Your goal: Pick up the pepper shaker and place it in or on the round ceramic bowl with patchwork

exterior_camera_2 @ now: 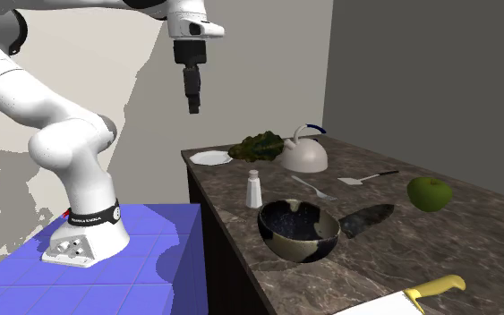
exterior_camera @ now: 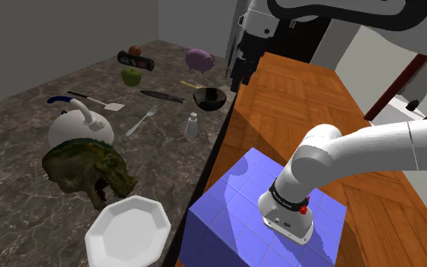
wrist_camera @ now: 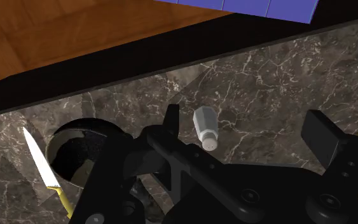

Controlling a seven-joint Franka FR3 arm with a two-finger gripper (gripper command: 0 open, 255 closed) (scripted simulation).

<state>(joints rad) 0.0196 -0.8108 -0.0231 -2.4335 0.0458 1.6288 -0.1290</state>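
Here we are: the hand (exterior_camera: 241, 76) hangs high in the air over the near edge of the surface (exterior_camera: 22, 114), on the side where the blue stand (exterior_camera: 242, 197) sits, and its two black fingers (wrist_camera: 171, 121) stand wide apart with nothing clasped. Looking down along the hand, there's the pepper shaker (wrist_camera: 205, 127) well below, showing in the gap between the fingers and nearer one of them (in the gap, mind you, not held). It's a small pale shaker, standing upright on the dark veined surface, close to that near edge. And the bowl (exterior_camera: 210, 98)? Right there near the shaker, apart from it, round and dark inside with pale patches around its wall, sitting upright on the surface. From the second exterior view the shaker stands to the left of the bowl and a little further back, with the hand well above and to the left of both. A yellow-handled knife (wrist_camera: 41, 167) lies just beside the bowl, on its far side from the shaker. Further along the surface in the shoulder view: a fork (exterior_camera: 142, 121) lying near the shaker, a white kettle (exterior_camera: 80, 130), a white plate (exterior_camera: 128, 229) towards the lower edge, and a green apple (exterior_camera: 132, 76) well off at the back
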